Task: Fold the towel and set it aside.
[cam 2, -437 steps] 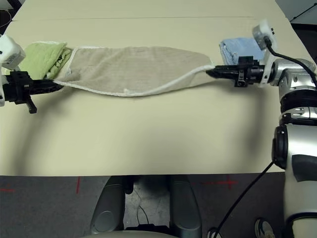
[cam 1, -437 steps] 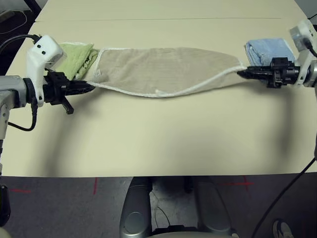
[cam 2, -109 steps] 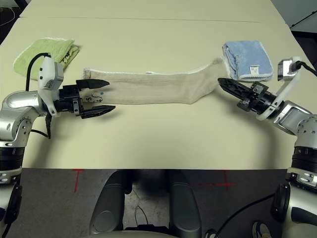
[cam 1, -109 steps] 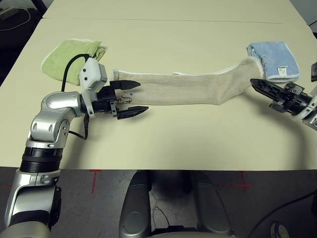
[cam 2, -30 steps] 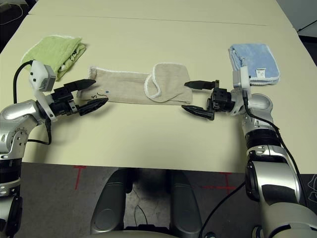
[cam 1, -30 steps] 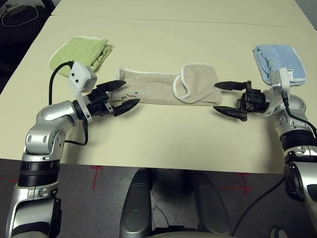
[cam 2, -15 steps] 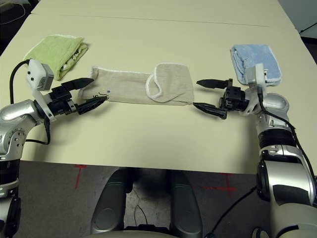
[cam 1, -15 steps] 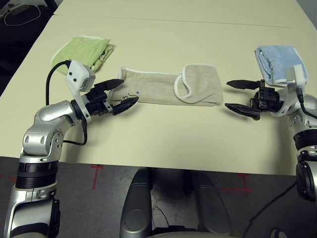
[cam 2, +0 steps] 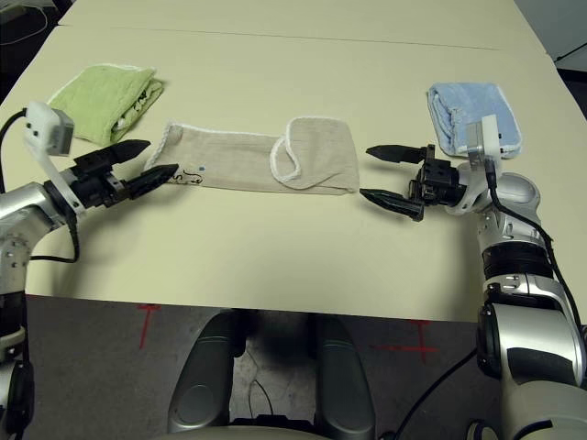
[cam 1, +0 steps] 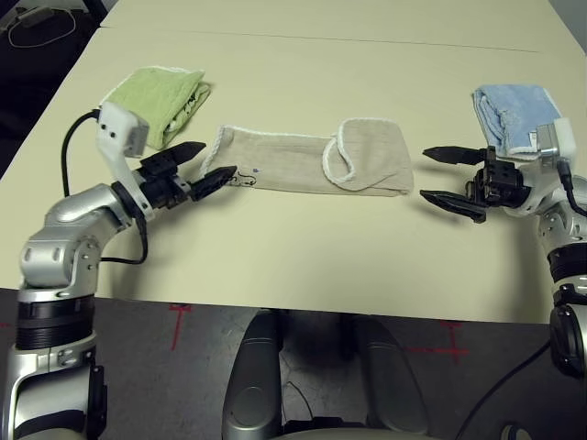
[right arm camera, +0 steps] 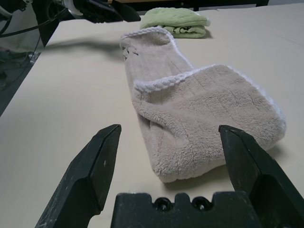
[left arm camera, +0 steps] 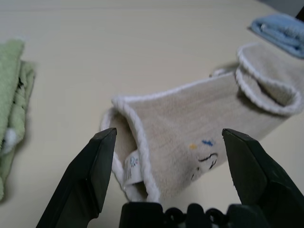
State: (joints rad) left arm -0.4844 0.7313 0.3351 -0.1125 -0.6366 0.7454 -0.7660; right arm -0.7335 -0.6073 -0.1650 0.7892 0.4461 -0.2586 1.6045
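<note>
The beige towel [cam 1: 312, 163] lies on the table as a long narrow strip with white edging, its right end doubled back over the middle. Its small white tag [left arm camera: 131, 167] shows at the left end. My left gripper [cam 1: 209, 166] is open just off that left end, fingers pointing at it without touching. To the right of the folded end, a short gap away, my right gripper [cam 1: 438, 174] is open with nothing between its fingers. In the right wrist view the doubled end [right arm camera: 209, 126] lies straight ahead between the open fingers.
A lime-green folded towel [cam 1: 158, 93] lies at the far left, behind my left gripper. Near my right wrist, at the far right, sits a light blue folded towel [cam 1: 514, 117]. The table [cam 1: 303, 247] is bare in front of the beige towel.
My left arm has drawn back to the left, its fingertips now just off the towel's left end. The right gripper has pulled away to the right from the doubled end. The towel stayed put.
</note>
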